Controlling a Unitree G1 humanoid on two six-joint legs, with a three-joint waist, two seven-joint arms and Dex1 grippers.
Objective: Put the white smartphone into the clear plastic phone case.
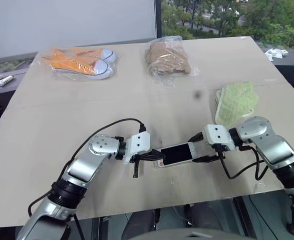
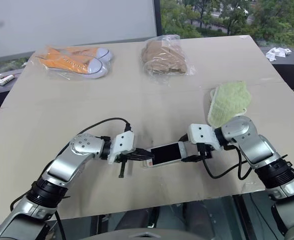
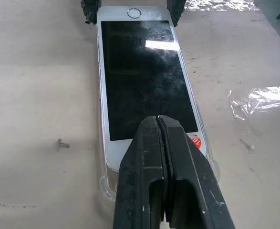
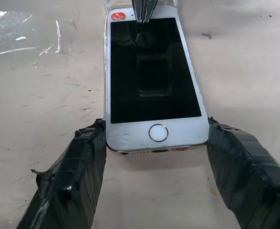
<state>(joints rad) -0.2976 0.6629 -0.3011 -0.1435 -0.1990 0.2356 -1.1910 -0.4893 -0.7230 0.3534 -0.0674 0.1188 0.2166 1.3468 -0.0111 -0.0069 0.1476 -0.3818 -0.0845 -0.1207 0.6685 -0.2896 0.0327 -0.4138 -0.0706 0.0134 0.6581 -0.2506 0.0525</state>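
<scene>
Two pincers: left pincer closed, pressing white smartphone; right pincer gripping it.

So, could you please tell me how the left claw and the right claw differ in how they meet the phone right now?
The left claw is shut, its tips over the sticker end of the white smartphone; the right claw stands apart, one finger at each side of the home-button end. The left claw's fingers are bare black, the right claw's look tape-wrapped. Both point at the phone from opposite ends.
</scene>
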